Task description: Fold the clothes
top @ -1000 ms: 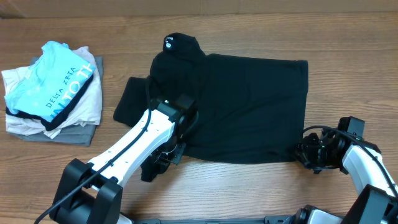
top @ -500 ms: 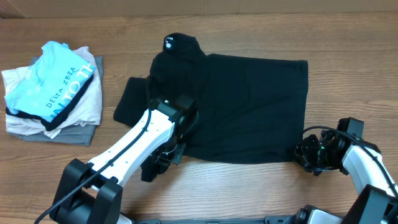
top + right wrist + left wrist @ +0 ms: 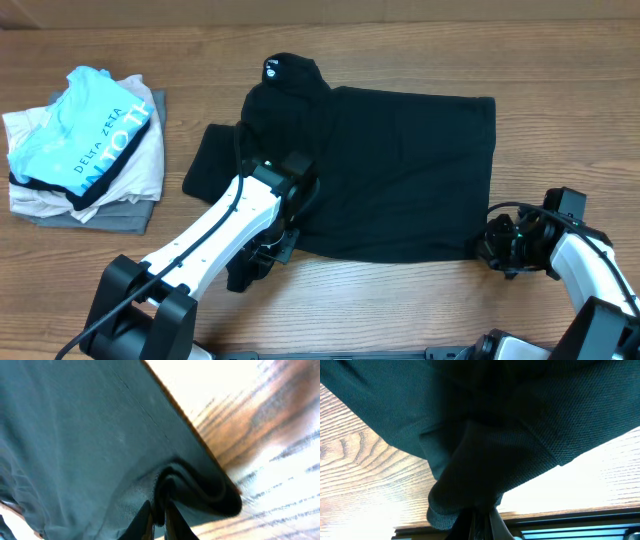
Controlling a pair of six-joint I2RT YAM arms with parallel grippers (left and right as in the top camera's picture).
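Nearest the robot, the left gripper (image 3: 479,519) has its jaws pressed together on a bunched fold of the black shirt (image 3: 400,170); in the left wrist view the dark cloth gathers into a rounded lump right at the fingertips, with the wooden table (image 3: 560,60) showing below and beside it. From overhead this grip sits at the shirt's near-left hem, the white arm lying over that edge of the cloth

On the other side, the right gripper (image 3: 157,521) is pinching the shirt's near-right corner, its jaws close together with a puckered crease of cloth drawn in between them. The hem runs away from that pinch in a straight line over the wood grain

Beyond both grippers, the shirt lies spread across the middle of the table, mostly flat, its right edge straight and its far edge roughly parallel to the table's back. One short sleeve (image 3: 212,165) sticks out flat to the left. At the far-left end the collar is rumpled into a small hump, with the tiny white neck label (image 3: 272,69) showing

Well apart, on the table's left, sits a pile of folded garments (image 3: 120,185), white and grey, topped by a light-blue shirt (image 3: 85,125) with white lettering
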